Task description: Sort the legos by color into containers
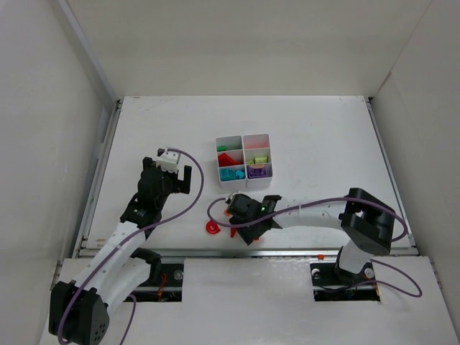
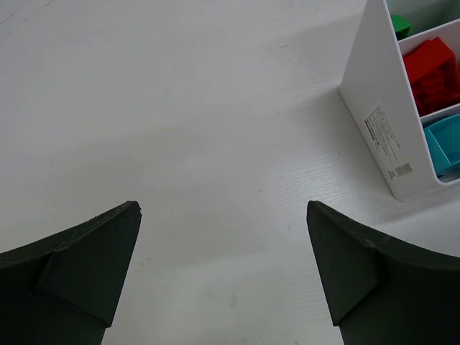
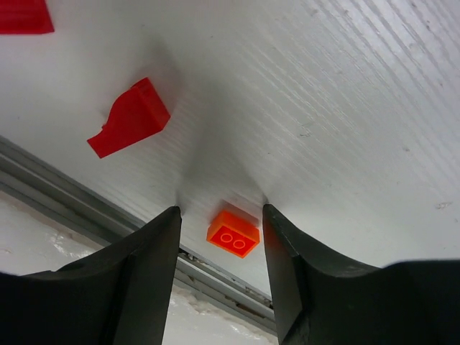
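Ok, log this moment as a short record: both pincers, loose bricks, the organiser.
left pincer: open, empty, above bare table beside the organiser
right pincer: open, straddling the orange brick, not gripping it
orange brick: flat on the table by the near rail
red sloped piece: loose on the table, unsorted
organiser: green brick, red bricks, teal bricks in one column

On my left wrist feed the containers (image 2: 381, 136) run off the right edge. I only get slices of green, red and teal legos (image 2: 431, 72), shapes unclear. On the right wrist feed, a red piece (image 3: 21, 16) is clipped by the top-left corner. The right gripper (image 3: 221, 210) shows its fingers here, but from above its own body covers them.
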`<state>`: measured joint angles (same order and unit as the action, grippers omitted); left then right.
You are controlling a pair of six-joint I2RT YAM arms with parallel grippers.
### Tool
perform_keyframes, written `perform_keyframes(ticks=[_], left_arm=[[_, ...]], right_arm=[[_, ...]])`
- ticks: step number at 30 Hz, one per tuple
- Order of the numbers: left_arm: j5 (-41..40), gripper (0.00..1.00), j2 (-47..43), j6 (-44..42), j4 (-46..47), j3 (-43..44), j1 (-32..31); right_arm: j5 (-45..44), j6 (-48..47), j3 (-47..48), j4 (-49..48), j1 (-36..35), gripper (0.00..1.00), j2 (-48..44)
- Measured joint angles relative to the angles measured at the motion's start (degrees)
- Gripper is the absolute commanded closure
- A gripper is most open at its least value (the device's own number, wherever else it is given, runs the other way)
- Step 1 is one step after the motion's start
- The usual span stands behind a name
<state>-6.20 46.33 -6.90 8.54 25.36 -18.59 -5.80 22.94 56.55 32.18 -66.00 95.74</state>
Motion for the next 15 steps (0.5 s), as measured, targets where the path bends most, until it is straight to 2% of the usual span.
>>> perform_keyframes(ticks=[11, 13, 15], left_arm=[[-0.1, 0.0, 0.0, 0.0, 0.0, -0.1, 0.0], [-0.1, 0.0, 0.0, 0.0, 0.0, -0.2, 0.0], [-0.1, 0.0, 0.0, 0.0, 0.0, -0.2, 0.0]], right_arm=[[-3.2, 9.2, 2.8, 4.7, 0.0, 0.45, 2.2], [-4.1, 11.0, 2.6, 5.6, 0.0, 0.4, 2.1], [-4.8, 13.0, 2.2, 6.6, 0.0, 0.4, 1.6]])
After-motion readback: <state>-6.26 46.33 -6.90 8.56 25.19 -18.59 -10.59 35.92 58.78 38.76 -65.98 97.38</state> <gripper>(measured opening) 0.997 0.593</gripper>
